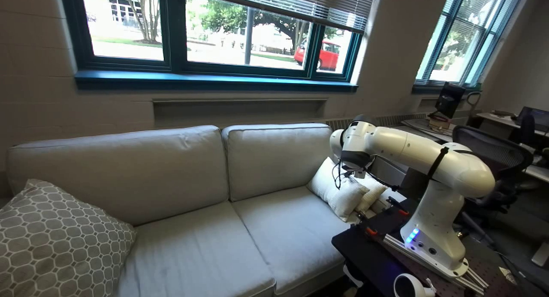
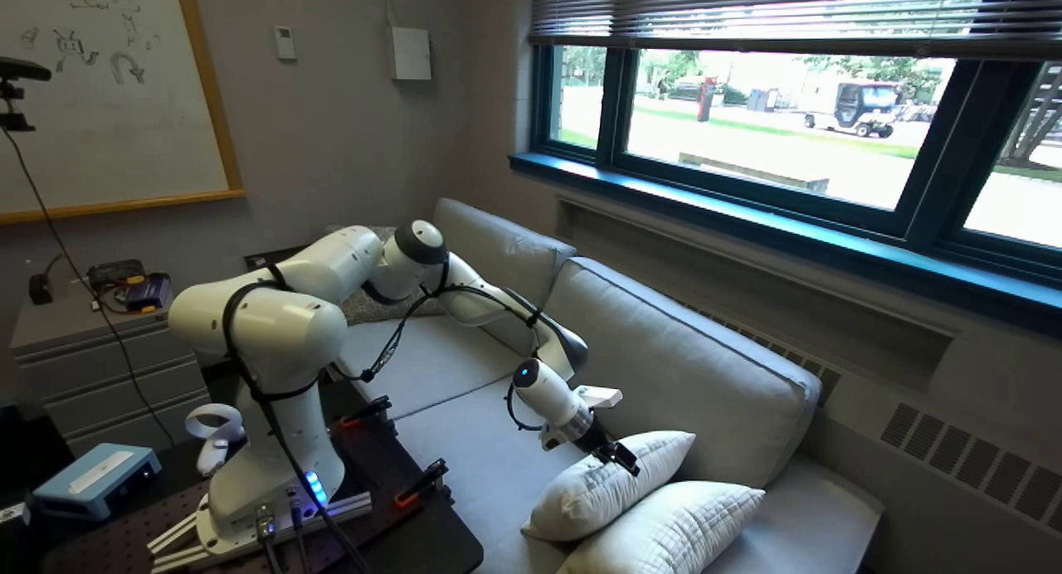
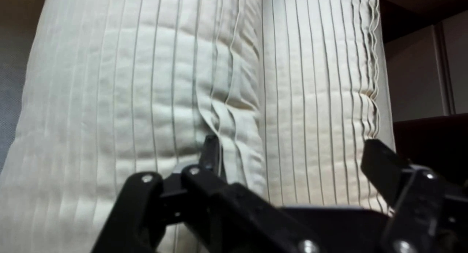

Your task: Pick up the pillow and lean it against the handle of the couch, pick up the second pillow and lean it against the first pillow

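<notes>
Two white pleated pillows stand side by side at one end of the couch. The inner pillow [image 1: 332, 189] shows in both exterior views [image 2: 593, 495] and at left in the wrist view [image 3: 146, 99]. The outer pillow [image 2: 672, 528] is beside it, nearer the couch end, at right in the wrist view [image 3: 310, 92] and partly hidden in an exterior view [image 1: 371, 191]. My gripper [image 3: 294, 156] is open above them. Its left finger presses into the inner pillow's pleats; its right finger is by the outer pillow's far edge. It also shows in an exterior view [image 2: 624, 459].
The light grey couch [image 1: 180, 250] has upright back cushions [image 2: 680, 375] behind the pillows. A grey patterned pillow [image 1: 55, 241] lies at the couch's far end. The robot's black table [image 1: 356, 245], with clamps at its edge, stands against the couch front.
</notes>
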You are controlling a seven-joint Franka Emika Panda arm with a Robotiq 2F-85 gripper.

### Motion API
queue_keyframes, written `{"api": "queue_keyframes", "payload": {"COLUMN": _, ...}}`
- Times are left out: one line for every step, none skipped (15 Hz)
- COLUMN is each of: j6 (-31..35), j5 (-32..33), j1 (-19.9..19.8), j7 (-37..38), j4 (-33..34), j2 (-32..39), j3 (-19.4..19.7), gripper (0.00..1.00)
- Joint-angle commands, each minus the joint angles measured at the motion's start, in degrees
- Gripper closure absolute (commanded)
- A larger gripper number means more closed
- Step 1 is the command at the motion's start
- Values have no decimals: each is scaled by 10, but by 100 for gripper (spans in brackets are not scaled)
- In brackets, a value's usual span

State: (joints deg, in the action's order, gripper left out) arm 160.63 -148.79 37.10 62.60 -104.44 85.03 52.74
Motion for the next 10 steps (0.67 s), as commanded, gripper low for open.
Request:
{"api": "queue_keyframes", "payload": {"j6": 3, "j5": -4, "j1": 35, "j7": 1, "j4": -20, "j2": 0, "j3": 29, "gripper": 0}}
{"api": "queue_keyframes", "payload": {"j6": 0, "j5": -4, "j1": 49, "j7": 5, "j4": -32, "j2": 0, "j3": 39, "gripper": 0}}
{"api": "queue_keyframes", "payload": {"j6": -1, "j5": -4, "j1": 64, "j7": 9, "j4": -43, "j2": 0, "j3": 50, "gripper": 0}}
{"api": "queue_keyframes", "payload": {"j6": -2, "j5": -4, "j1": 80, "j7": 11, "j4": -55, "j2": 0, "j3": 60, "gripper": 0}}
{"api": "queue_keyframes", "payload": {"j6": -2, "j5": -4, "j1": 95, "j7": 14, "j4": -65, "j2": 0, "j3": 71, "gripper": 0}}
{"api": "queue_keyframes", "payload": {"j6": -1, "j5": -3, "j1": 116, "j7": 15, "j4": -79, "j2": 0, "j3": 83, "gripper": 0}}
{"api": "queue_keyframes", "payload": {"j6": -2, "j5": -3, "j1": 138, "j7": 15, "j4": -93, "j2": -1, "j3": 92, "gripper": 0}}
{"api": "queue_keyframes", "payload": {"j6": -3, "j5": -3, "j1": 158, "j7": 15, "j4": -103, "j2": -1, "j3": 101, "gripper": 0}}
{"api": "queue_keyframes", "payload": {"j6": -7, "j5": -3, "j1": 181, "j7": 14, "j4": -115, "j2": -1, "j3": 108, "gripper": 0}}
{"api": "queue_keyframes", "payload": {"j6": -4, "j5": -3, "j1": 205, "j7": 13, "j4": -125, "j2": -1, "j3": 114, "gripper": 0}}
